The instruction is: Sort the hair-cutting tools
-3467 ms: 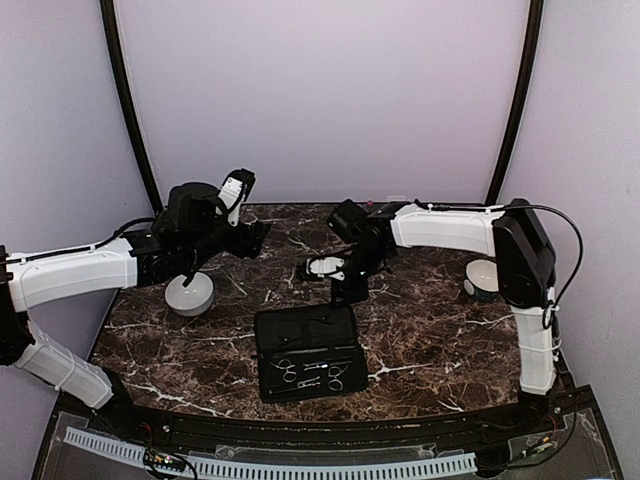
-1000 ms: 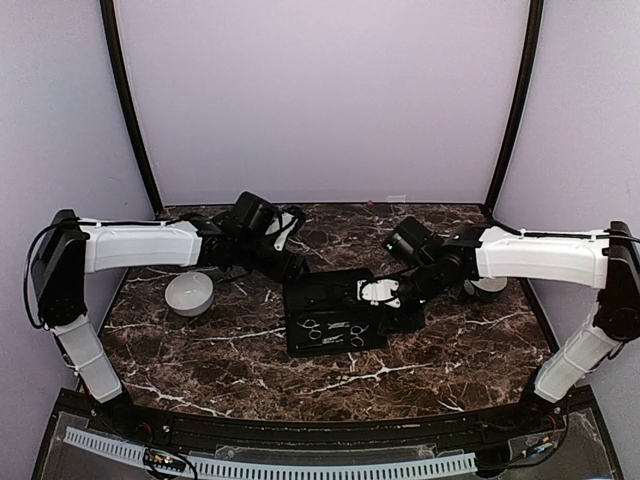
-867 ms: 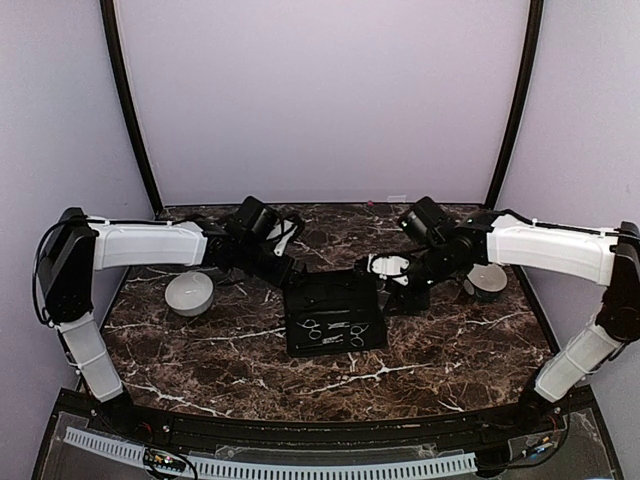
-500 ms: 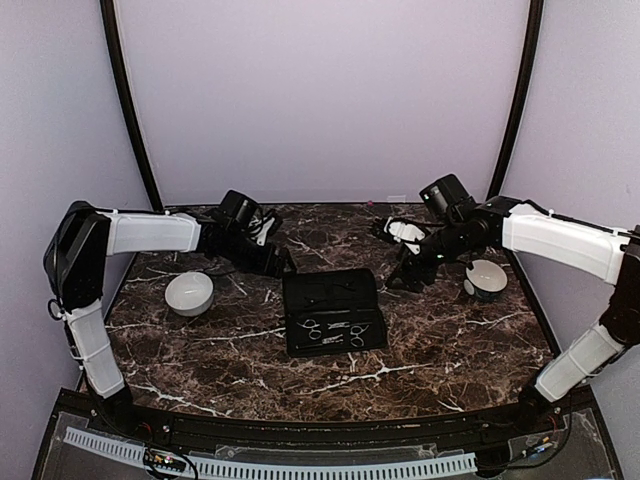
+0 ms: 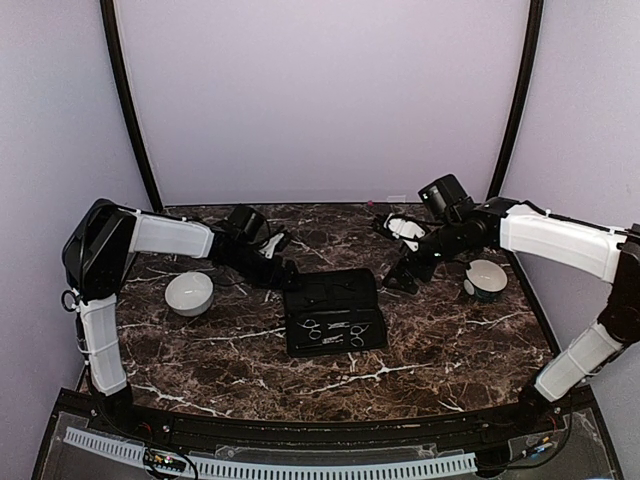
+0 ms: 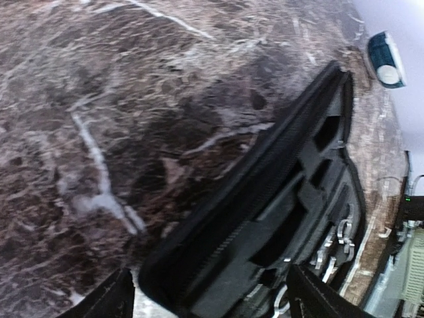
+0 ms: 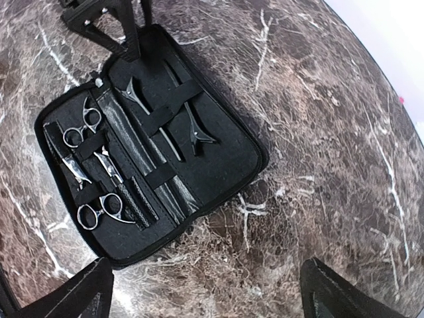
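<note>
With the left gripper (image 5: 285, 272) and the right gripper (image 5: 398, 278) both spread wide beside the open case (image 7: 225, 159), the scissors (image 7: 99, 213) strapped in its near half should be gripped by the ring handles from above.

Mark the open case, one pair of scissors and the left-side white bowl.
open case (image 7: 228, 156), right wrist view, bare fabric of its right half
scissors (image 7: 108, 171), right wrist view, silver blade
left-side white bowl (image 5: 188, 308), top external view, near outer wall
</note>
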Controlling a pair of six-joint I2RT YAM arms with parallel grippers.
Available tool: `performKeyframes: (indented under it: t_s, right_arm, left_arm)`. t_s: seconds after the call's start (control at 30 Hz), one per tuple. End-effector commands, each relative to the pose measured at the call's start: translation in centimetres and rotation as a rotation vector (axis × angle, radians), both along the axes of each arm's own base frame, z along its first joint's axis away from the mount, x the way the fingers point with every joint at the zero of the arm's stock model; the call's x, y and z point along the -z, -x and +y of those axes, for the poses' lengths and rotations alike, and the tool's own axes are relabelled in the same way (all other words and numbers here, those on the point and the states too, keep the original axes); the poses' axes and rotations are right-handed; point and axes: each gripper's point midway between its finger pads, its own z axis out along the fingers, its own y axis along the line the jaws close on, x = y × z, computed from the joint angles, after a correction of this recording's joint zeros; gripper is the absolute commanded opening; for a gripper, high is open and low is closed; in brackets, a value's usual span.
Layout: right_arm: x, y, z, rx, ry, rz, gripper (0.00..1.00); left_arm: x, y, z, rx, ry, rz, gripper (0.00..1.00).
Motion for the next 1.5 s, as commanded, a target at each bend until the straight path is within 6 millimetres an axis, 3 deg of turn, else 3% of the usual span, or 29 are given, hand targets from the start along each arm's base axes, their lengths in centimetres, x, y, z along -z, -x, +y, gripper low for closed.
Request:
performKeyframes:
  t_s: [0.0,0.27,0.43,0.83,1.0,1.07,1.13,1.3,1.47]
  right_arm:
    - [0.0,-0.4,0.0,0.011,-0.011,-0.005,1.0]
    - [-1.2,-1.0,-0.5,0.038,-0.01,-0.076,1.0]
    - [-0.3,-0.7,-1.3,0.051,0.016,-0.078,1.0]
    - [-0.9,-1.5,-2.0,0.093,0.045,-0.109,0.99]
    - [-0.6,-1.6,-2.1,0.1,0.057,-0.101,1.0]
    - [-1.7,-2.0,-1.8,0.1,0.044,-0.12,1.0]
    - [-1.6,-2.0,-1.8,0.098,0.048,-0.117,1.0]
    - [-1.4,-2.1,-1.7,0.096,0.05,-0.11,1.0]
    - [-1.3,-1.9,-1.5,0.085,0.046,-0.099,1.0]
  left_arm:
    - [-2.8,0.8,-2.5,0.115,0.174,0.015,0.79]
    - [-6.2,2.9,-4.2,0.254,0.338,0.034,0.65]
    - [-7.5,4.1,-4.4,0.31,0.384,0.046,0.58]
    - [-9.5,6.7,-4.0,0.392,0.397,0.084,0.61]
    - [-8.0,9.0,-4.8,0.442,0.364,0.165,0.62]
    - [-7.1,9.8,-4.9,0.46,0.329,0.178,0.62]
    - [-6.4,11.8,-6.1,0.509,0.303,0.189,0.63]
    - [-2.6,14.0,-6.7,0.542,0.191,0.258,0.63]
    - [0.4,14.4,-6.3,0.537,0.065,0.276,0.62]
